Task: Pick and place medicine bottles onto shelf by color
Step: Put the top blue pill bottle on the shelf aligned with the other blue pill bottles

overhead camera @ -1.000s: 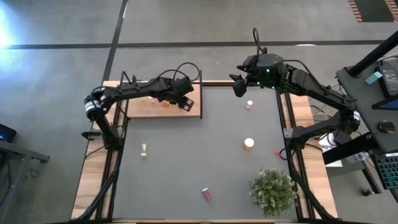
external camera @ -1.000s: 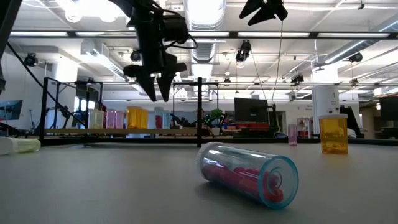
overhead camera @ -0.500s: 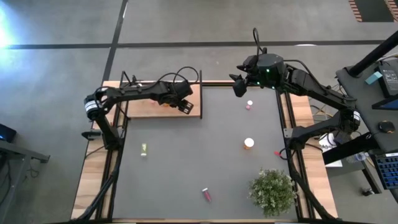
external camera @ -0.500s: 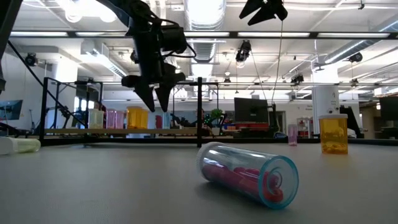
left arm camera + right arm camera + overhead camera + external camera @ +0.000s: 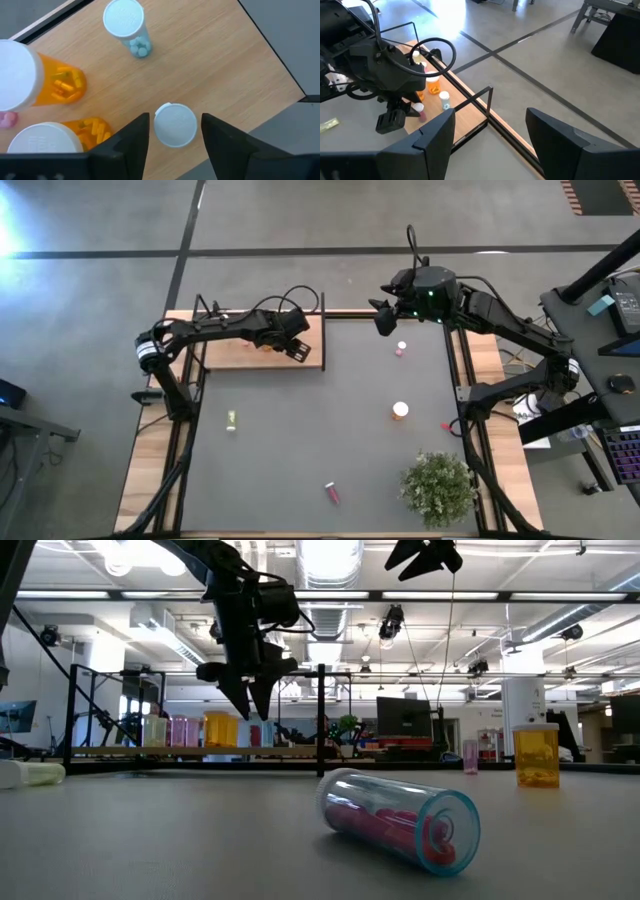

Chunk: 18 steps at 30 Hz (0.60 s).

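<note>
My left gripper (image 5: 296, 346) (image 5: 175, 137) hangs open over the light-wood shelf (image 5: 228, 356), pointing steeply down. Its fingers stand on either side of a white-capped bottle (image 5: 175, 125) that stands upright on the shelf, with a narrow gap at each side. Around it on the shelf stand two orange bottles (image 5: 57, 85), a clear bottle with blue pills (image 5: 129, 27) and a pink one (image 5: 6, 119). On the table are a pink bottle (image 5: 400, 348), an orange one (image 5: 400, 411), a yellow-green one (image 5: 231, 419) and a pink one lying on its side (image 5: 331, 493). My right gripper (image 5: 383, 318) (image 5: 490, 145) waits open, raised above the table's far right.
A bushy green plant (image 5: 438, 488) stands at the near right of the table. A thin upright metal frame (image 5: 487, 107) edges the shelf's right end. The dark tabletop between the shelf and the loose bottles is free room.
My left gripper has sunk a little toward the shelf, coming down around the white-capped bottle, then held still. The bottles have stayed where they were.
</note>
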Each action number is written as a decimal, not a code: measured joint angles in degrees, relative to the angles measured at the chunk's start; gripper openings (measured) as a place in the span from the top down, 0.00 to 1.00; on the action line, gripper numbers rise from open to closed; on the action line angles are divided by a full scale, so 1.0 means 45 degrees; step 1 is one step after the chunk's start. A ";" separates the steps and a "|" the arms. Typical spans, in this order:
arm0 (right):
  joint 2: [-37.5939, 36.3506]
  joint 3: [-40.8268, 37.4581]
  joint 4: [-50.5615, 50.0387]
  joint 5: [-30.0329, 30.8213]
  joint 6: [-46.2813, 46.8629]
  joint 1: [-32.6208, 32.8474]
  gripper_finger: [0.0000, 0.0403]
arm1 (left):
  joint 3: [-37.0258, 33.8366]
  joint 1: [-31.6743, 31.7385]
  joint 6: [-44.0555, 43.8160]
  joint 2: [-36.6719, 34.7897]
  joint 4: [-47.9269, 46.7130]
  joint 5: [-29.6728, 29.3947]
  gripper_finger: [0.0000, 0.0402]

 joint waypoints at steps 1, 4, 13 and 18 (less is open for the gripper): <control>0.0001 0.0000 0.0000 0.0000 -0.0002 0.0000 0.42 | 0.0000 0.0000 0.0004 0.0000 0.0000 -0.0005 0.60; 0.0002 0.0001 0.0000 -0.0001 -0.0004 -0.0005 0.42 | 0.0000 -0.0005 -0.0001 0.0000 0.0000 -0.0036 0.63; 0.0003 -0.0003 0.0000 0.0000 -0.0002 -0.0005 0.42 | -0.0001 -0.0005 -0.0001 0.0000 0.0031 -0.0297 0.70; 0.0003 -0.0001 0.0000 0.0000 0.0000 -0.0002 0.42 | -0.0005 -0.0005 0.0009 0.0000 0.0195 -0.0399 0.71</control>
